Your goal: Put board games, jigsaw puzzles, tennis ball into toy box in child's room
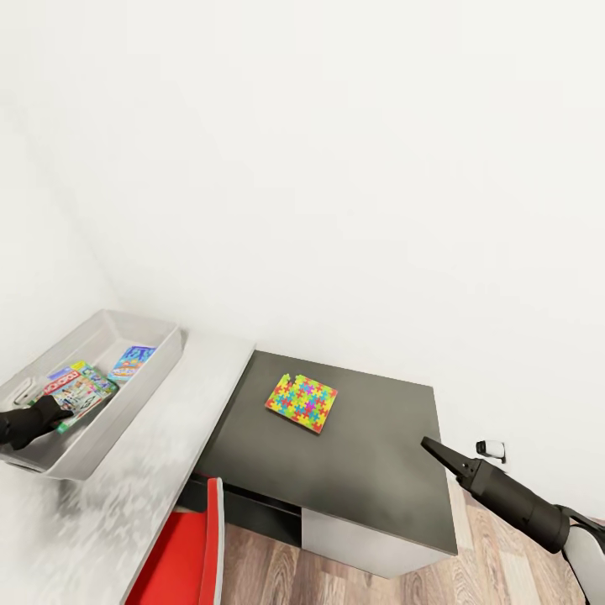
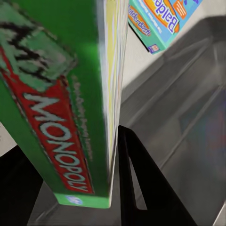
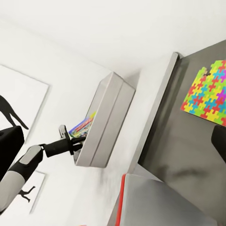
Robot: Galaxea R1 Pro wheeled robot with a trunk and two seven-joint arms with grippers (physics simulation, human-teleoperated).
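The left gripper [image 1: 60,412] holds the green Monopoly board game box [image 1: 80,393] edge-on inside the grey rectangular plastic toy box [image 1: 165,363], which sits on the pale grey speckled table [image 1: 160,470]. In the left wrist view the fingers [image 2: 141,188] are clamped against the faces of this box [image 2: 61,108], which fills the gap between them. A second board game box, blue with a teal edge [image 1: 132,361], already lies on the toy box floor just beyond the held one.

The multicoloured square jigsaw puzzle [image 1: 302,402] lies flat on the adjoining dark grey cabinet top [image 1: 370,470], well apart from the toy box. The right gripper [image 1: 434,448] hangs past the cabinet's front right area, near but not touching the puzzle; its jaws are wide open and carry nothing.

Risks, as judged from this position:

1. The held box is tilted, not flat. Release at this angle may leave it leaning on the toy box wall or on the blue box, using room needed for the remaining toys.
2. Withdrawal of the left arm across the near rim may catch the toy box, which stands near the table's edge, and drag it off.
3. The puzzle is thin and flat. Closed fingers cannot get under it; a downward approach may only push it across the cabinet.
4. The red chair [image 1: 189,546] stands below the table's edge and may obstruct base movement.
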